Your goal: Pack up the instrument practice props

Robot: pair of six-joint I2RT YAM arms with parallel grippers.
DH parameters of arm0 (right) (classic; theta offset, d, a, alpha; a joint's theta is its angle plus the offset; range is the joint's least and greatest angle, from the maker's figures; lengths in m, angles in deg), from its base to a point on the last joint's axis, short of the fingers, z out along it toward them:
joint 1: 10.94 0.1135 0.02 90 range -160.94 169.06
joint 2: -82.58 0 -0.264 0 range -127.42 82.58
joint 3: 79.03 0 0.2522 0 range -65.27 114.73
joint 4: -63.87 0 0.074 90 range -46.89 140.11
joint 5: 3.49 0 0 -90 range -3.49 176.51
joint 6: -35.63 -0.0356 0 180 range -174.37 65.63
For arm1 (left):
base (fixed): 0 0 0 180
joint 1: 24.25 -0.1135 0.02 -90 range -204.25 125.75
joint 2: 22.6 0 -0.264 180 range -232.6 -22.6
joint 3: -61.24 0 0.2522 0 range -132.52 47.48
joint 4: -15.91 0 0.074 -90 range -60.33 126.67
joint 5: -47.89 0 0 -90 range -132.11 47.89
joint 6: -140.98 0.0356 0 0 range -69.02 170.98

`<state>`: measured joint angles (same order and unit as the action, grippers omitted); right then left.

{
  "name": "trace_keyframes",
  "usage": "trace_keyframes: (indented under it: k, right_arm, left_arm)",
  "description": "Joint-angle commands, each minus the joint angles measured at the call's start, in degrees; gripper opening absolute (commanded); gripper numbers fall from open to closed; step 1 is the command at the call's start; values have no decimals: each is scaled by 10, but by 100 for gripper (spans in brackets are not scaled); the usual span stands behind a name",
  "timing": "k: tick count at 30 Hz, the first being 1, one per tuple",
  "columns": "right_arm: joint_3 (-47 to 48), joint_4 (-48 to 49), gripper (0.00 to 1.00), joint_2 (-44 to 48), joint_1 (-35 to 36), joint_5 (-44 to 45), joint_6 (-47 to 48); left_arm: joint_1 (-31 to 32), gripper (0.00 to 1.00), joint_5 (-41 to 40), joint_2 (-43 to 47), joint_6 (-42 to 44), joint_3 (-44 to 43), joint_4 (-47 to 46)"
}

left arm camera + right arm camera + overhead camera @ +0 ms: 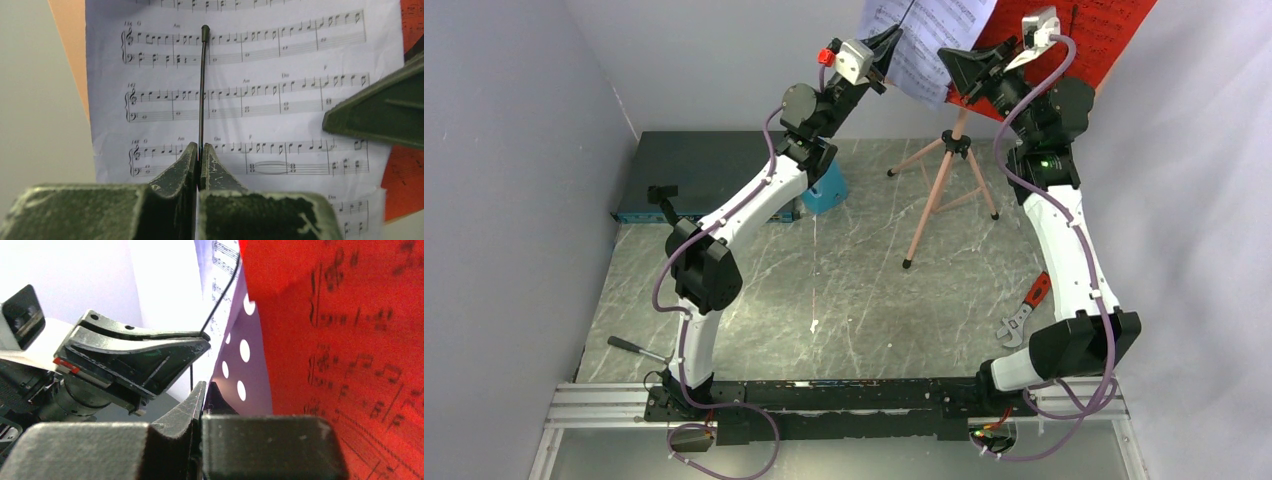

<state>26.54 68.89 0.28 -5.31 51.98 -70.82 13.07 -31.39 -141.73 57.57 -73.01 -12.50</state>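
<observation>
The pink tripod music stand (939, 190) stands at the back right. Its perforated board (235, 370) carries a lavender music sheet (934, 45) and a red music sheet (1104, 35). My left gripper (891, 46) is raised in front of the lavender sheet (280, 100), shut on the stand's thin black wire arm (202, 90). My right gripper (954, 62) is shut on the lavender sheet's edge, beside the red sheet (340, 340). The blue metronome (826, 190) stands half hidden behind my left arm. I cannot make out the microphone's mesh head.
A large flat black box (699, 165) lies at the back left, with a small black upright thing (662, 195) at its front. A red-handled wrench lies at the right, and a dark-handled tool (632, 346) at the near left.
</observation>
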Motion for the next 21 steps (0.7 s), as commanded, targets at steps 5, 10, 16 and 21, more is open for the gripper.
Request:
trace_keyframes:
  k: [5,10,16,21]
  right_arm:
    - [95,-25,0,0,-3,-44,64]
    - [113,-25,0,10,-3,-46,86]
    - [146,-17,0,14,-3,-50,103]
    - [174,-13,0,15,-3,-51,117]
  left_arm:
    - [9,3,-43,19,5,-15,1]
    - [16,3,-51,23,22,-13,0]
    - [17,3,-61,21,26,-13,4]
    - [17,3,-67,14,32,-16,10]
